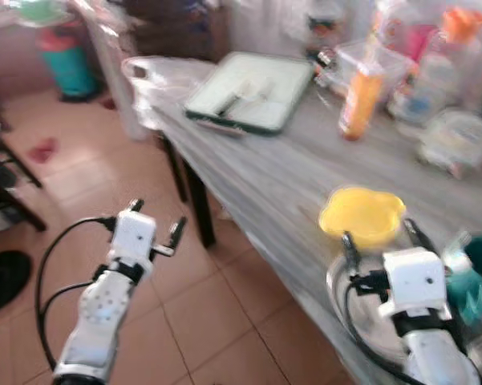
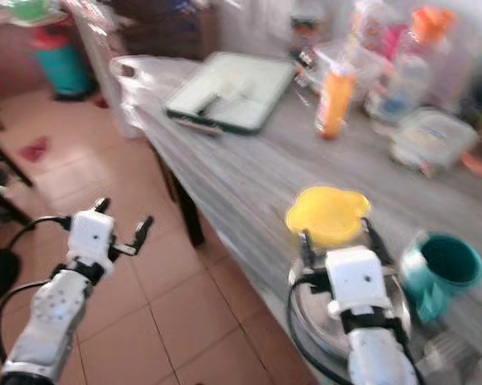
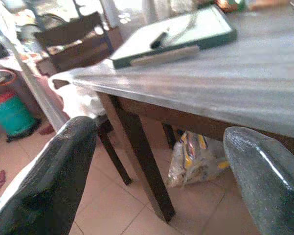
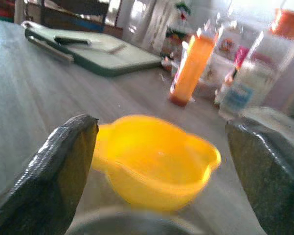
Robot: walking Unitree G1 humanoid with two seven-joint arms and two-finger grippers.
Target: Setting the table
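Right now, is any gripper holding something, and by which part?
Nothing is held. The right gripper is open above the table near the yellow bowl; the left gripper is open over the floor.

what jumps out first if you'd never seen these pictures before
The bright yellow bowl near the table's front edge draws the eye, with the right pincer open just in front of it, above a metal bowl. Next comes the orange bottle standing further back beside a green-rimmed tray. The left pincer hangs open over the tiled floor.
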